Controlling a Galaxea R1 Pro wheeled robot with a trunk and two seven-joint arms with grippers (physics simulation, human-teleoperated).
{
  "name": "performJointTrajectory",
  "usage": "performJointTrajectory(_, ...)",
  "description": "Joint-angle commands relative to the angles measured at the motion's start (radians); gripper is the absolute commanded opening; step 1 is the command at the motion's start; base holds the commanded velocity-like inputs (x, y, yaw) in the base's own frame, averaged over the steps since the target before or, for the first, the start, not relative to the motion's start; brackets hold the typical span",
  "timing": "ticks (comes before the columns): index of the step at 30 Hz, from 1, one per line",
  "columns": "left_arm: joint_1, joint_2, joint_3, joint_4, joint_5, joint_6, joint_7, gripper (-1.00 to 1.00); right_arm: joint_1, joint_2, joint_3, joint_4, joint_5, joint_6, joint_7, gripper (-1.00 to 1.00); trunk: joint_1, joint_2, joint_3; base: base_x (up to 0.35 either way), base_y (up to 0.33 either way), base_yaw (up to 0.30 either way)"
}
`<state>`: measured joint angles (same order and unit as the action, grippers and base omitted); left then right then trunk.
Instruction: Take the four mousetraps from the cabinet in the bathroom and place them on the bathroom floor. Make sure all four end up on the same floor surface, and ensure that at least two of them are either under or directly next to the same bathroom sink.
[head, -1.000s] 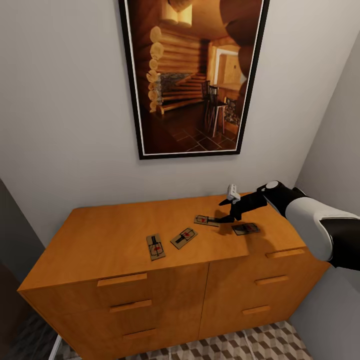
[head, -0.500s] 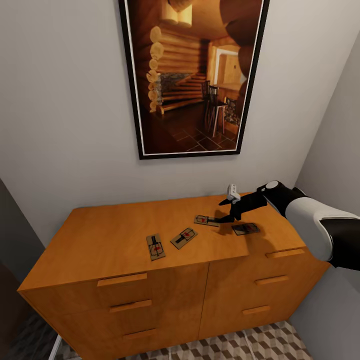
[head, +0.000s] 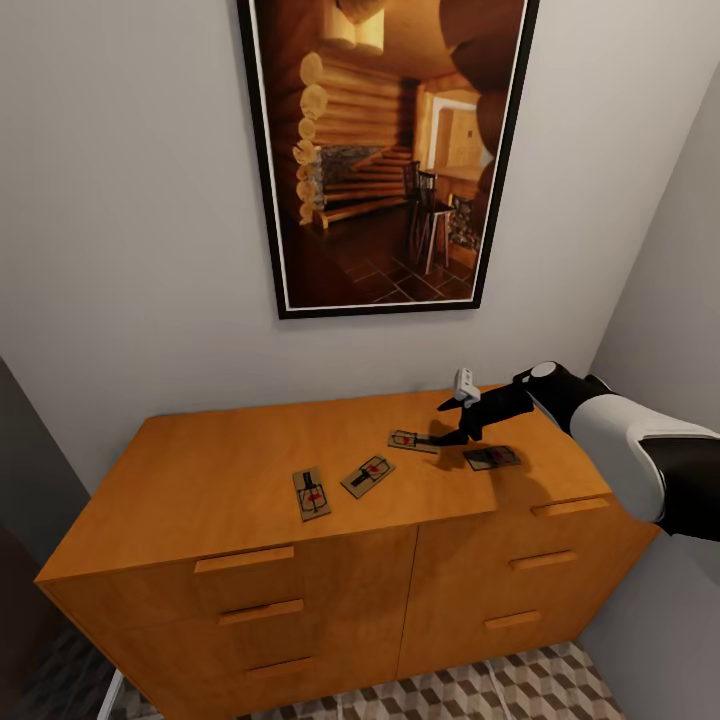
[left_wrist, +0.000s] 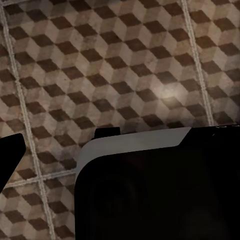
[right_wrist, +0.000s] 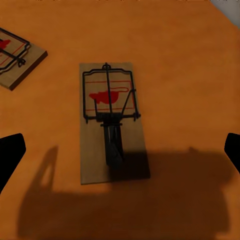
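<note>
Four mousetraps lie flat on top of the orange-brown cabinet (head: 200, 470): one (head: 311, 494) toward the front, one (head: 368, 476) beside it, one (head: 413, 441) further back and one (head: 491, 458) at the right. My right gripper (head: 448, 424) hovers just above the cabinet top between the last two, open and holding nothing. In the right wrist view a mousetrap (right_wrist: 112, 122) lies centred between the spread fingertips (right_wrist: 10, 155), with another mousetrap (right_wrist: 15, 57) at the edge. The left wrist view looks down on the bathroom floor (left_wrist: 125, 65); one dark fingertip (left_wrist: 10, 155) sits far out at the picture's edge.
A large framed picture (head: 385, 150) hangs on the wall behind the cabinet. A grey wall (head: 680, 250) closes in on the right. Cube-pattern floor tiles (head: 500, 690) show in front of the drawers. The robot's black and white body (left_wrist: 160, 190) blocks part of the left wrist view.
</note>
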<state>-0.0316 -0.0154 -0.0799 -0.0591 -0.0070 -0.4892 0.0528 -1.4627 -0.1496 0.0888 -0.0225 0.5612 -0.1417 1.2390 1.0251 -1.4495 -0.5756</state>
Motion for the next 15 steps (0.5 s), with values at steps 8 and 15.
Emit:
performJointTrajectory(8, -0.001, 0.0, -0.008, 0.001, -0.001, -0.003, 0.006, 1.0, 0.002, 0.001, 0.008, 0.0, -0.003, -0.01, -0.001, 1.0, 0.0, 0.0, -0.001, 0.0, 0.0, 0.0)
performJointTrajectory(15, -0.001, 0.0, -0.008, 0.001, -0.001, -0.003, 0.006, 1.0, 0.021, 0.002, 0.008, 0.0, -0.003, -0.01, -0.001, 1.0, 0.0, 0.0, -0.001, 0.0, 0.0, 0.0)
